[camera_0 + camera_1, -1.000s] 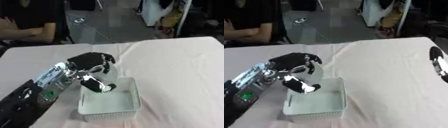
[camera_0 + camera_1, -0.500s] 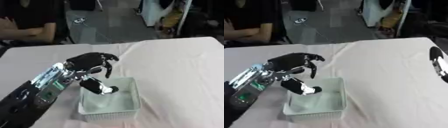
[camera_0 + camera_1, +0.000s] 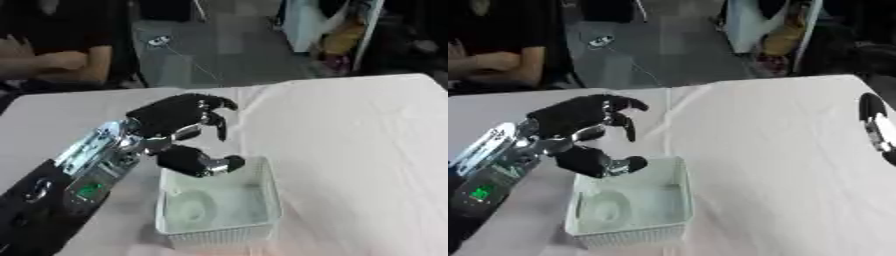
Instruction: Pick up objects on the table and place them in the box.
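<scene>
White box (image 3: 219, 210) sits at the near edge of the counter (image 3: 350, 150), left of centre, open top, ribbed sides; counter has a pale pinkish-white cloth over it. Inside the box, on the left half of the floor, a pale round thing (image 3: 191, 210), translucent-looking, can't make out what it is. Left hand (image 3: 179, 132) comes in from the near-left corner on a black and silver forearm with a small green light, and hangs over the box's far-left corner. Its fingers curl downward, thumb bent beneath them over the box rim, gap between them with nothing in it: hand is clenched partway, grasping nothing. Right hand (image 3: 877, 127) shows only as a dark and white sliver at the right edge of the right eye view, over the counter's right side, well apart from the box; can't tell whether it's released or clenched.
</scene>
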